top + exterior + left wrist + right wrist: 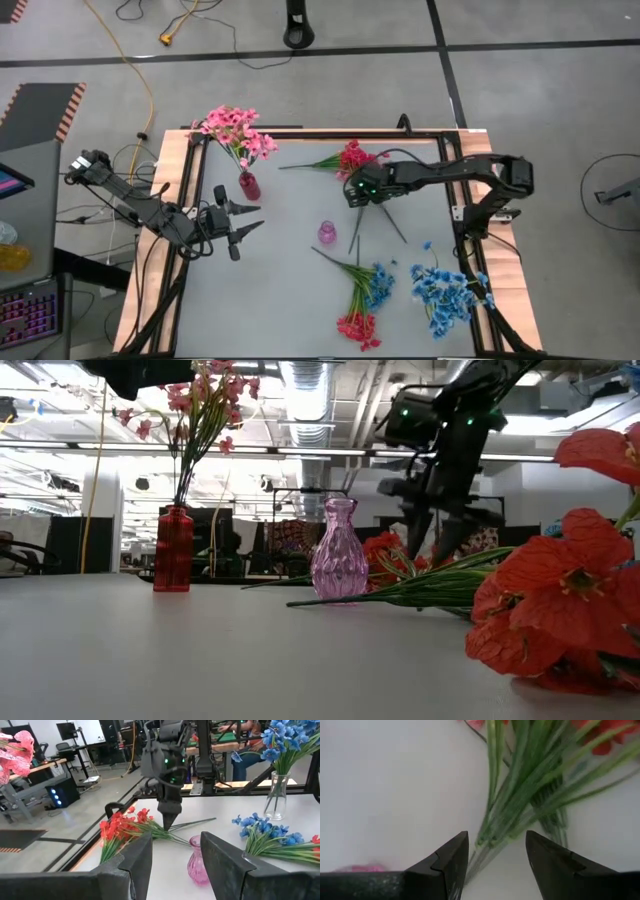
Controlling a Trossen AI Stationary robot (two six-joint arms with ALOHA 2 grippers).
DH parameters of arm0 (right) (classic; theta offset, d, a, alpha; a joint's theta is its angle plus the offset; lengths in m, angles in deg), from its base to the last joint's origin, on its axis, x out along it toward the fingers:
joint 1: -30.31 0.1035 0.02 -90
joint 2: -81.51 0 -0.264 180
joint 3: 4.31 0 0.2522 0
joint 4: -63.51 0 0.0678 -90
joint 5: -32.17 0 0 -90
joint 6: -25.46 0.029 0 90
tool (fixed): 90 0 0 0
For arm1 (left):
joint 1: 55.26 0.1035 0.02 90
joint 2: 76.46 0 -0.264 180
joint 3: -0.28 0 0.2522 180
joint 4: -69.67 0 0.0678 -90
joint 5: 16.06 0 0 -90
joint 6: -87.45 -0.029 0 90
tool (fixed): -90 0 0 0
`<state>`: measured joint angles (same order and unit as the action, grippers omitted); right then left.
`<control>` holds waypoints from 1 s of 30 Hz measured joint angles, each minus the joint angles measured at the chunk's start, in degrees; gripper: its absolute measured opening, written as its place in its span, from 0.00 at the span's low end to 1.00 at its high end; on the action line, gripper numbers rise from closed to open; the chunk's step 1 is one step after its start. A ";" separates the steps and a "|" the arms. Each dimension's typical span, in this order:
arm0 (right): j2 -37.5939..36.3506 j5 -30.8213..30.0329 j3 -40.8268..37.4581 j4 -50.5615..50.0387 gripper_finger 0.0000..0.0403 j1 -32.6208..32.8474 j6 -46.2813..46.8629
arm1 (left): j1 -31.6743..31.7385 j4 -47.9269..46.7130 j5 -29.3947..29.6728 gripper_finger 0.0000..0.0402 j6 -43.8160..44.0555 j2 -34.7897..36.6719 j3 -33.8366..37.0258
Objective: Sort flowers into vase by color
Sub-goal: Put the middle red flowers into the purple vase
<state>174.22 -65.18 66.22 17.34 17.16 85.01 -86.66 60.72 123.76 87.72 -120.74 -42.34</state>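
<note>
**A:** While both dark arms hang over the pale grey table [290, 215], the right one has the job: its right gripper [497, 857] is poised directly above the green stems of the red sprig [352, 158] lying at the far side, fingers spread with a clear gap and nothing between them yet.

**B:** So the grasp isn't made?

**A:** Not from what I see. In the right wrist view the stems run into the gap between the two dark fingers, but the fingers aren't touching them.

**B:** And the left gripper [238, 222]?

**A:** It waits near the red glass vase [249, 186], partly parted, carrying nothing. That vase already has the pink flowers [232, 128] standing in it.

**B:** What's left on the table?

**A:** A mixed red and blue bunch [362, 296] lies at the near side, a blue bunch stands there in a clear glass vase, and the small pink glass vase [327, 233] stands empty mid-table.

**B:** Next move?

**A:** I'd say lower, pinch those thin stems squarely, lift, then thread them into a narrow neck. The stems are splayed, so some may slip free.
</note>
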 joint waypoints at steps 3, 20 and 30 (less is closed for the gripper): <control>2.02 0.04 0.00 0.94 0.56 -0.14 0.33 | 0.00 -0.02 0.00 0.39 0.00 0.01 0.00; 7.74 0.24 0.09 2.04 0.52 -0.12 1.95 | 0.00 -0.45 0.01 0.39 0.00 0.00 0.00; 7.84 0.22 0.04 2.28 0.30 -0.12 1.99 | 0.00 -0.70 0.02 0.39 0.00 0.01 0.00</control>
<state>182.06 -64.96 66.27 19.62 17.03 87.00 -86.66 60.02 123.78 87.72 -120.73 -42.34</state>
